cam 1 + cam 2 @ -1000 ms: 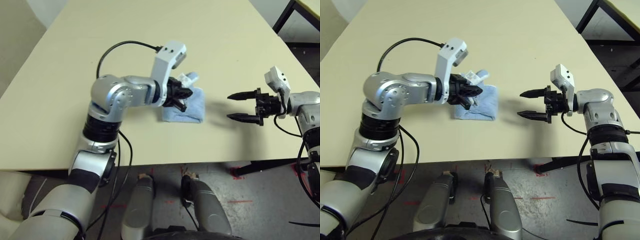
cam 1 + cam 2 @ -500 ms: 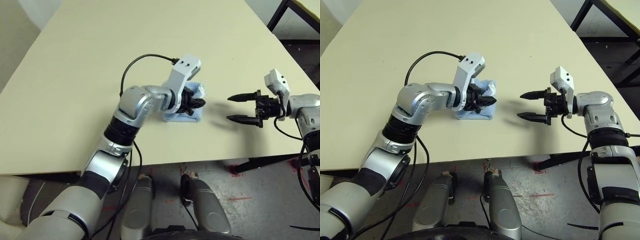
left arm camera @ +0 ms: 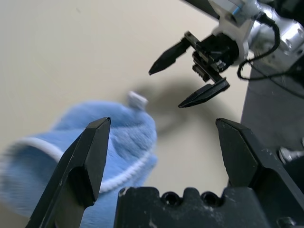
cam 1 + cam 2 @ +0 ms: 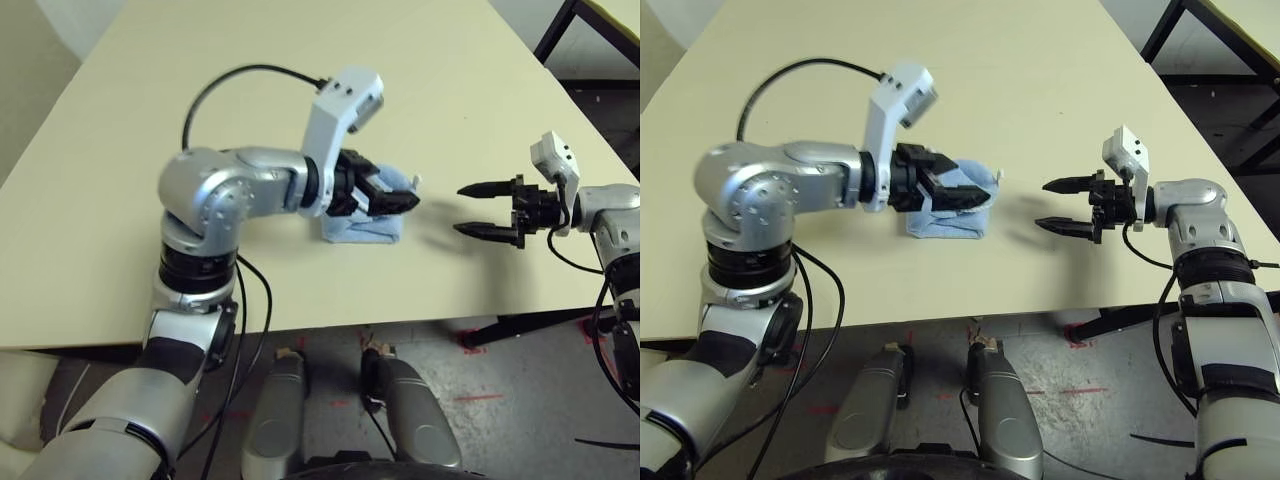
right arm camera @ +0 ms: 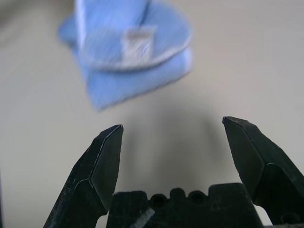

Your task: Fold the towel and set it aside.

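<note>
The left claw (image 3: pixel 161 156) hangs released over the folded towel (image 4: pixel 372 228), which lies on the desk. The right claw (image 4: pixel 487 209), also released, waits beside it. Soft, light terry: pinch through all layers at the white-edged fold.

Left hand (image 4: pixel 962 194) over folded towel (image 4: pixel 952 222), fingers apart.

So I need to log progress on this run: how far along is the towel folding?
Folding looks done: the towel lies on the table as a small layered bundle, its white label facing the right gripper. In hand: the left gripper hovers open above it, gripping nothing; the right gripper waits open beside it, apart. Left: setting the bundle aside, since it sits mid-table.
</note>
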You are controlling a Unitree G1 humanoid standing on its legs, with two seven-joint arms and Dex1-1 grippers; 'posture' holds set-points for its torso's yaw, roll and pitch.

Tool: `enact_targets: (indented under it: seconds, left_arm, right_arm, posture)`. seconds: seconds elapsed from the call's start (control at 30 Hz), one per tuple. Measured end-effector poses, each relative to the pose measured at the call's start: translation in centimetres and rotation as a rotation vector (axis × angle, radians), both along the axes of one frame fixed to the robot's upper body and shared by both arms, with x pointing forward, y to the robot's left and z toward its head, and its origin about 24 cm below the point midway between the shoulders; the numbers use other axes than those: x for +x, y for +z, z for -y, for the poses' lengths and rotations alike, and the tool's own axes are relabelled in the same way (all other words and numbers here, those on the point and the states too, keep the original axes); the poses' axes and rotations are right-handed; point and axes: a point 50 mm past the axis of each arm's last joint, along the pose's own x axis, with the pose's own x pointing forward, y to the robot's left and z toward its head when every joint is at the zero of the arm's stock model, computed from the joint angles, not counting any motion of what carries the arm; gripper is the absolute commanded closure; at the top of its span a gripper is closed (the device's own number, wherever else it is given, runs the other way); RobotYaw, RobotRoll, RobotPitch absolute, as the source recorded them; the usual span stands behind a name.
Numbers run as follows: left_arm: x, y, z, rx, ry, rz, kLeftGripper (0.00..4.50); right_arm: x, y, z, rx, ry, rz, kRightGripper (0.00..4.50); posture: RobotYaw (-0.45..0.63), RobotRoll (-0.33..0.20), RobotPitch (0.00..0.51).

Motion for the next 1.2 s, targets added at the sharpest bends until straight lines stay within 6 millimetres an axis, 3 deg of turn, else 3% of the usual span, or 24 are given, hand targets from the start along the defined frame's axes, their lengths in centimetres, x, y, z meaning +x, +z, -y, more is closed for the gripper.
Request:
enact_targets:
  seconds: [0.17, 0.37, 0.5, 0.67, 0.8, 0.97, 1.2]
  left_arm:
    - [1.4, -0.4, -3.9, 0.005, 0.181, 0.056, 0.02]
    - [1.6, -2.8, -6.8, 0.006, 0.235, 0.089, 0.16]
    - [1.5, -4.0, -7.3, 0.008, 0.248, 0.083, 0.09]
    - [1.6, -4.3, -6.9, -0.017, 0.240, 0.101, 0.09]
    - [1.3, -5.0, -8.0, -0.008, 0.270, 0.090, 0.09]
    - [0.8, -5.3, -9.0, 0.003, 0.299, 0.091, 0.09]
    - [0.6, -5.1, -9.0, 0.002, 0.301, 0.104, 0.09]
  right_arm:
    - [0.9, 1.7, -0.6, 0.097, -0.031, 0.033, 0.00]
    - [1.7, 2.6, -2.3, 0.164, 0.007, 0.028, 0.00]
    - [2.2, 3.3, -4.7, 0.192, 0.068, 0.047, 0.00]
    - [2.5, 4.2, -7.8, 0.160, 0.165, 0.083, 0.00]
    - [2.8, 4.8, -9.8, 0.087, 0.159, 0.136, 0.00]
    - [2.0, 5.8, -12.3, 0.049, 0.202, 0.225, 0.00]
    - [0.9, 5.2, -14.9, -0.062, 0.127, 0.254, 0.00]
  posture:
    - [0.16, 0.000, 0.147]
    - [0.17, 0.000, 0.148]
    - [0.17, 0.000, 0.149]
    - [0.18, 0.000, 0.151]
    - [0.20, 0.000, 0.155]
    - [0.22, 0.000, 0.158]
    - [0.23, 0.000, 0.160]
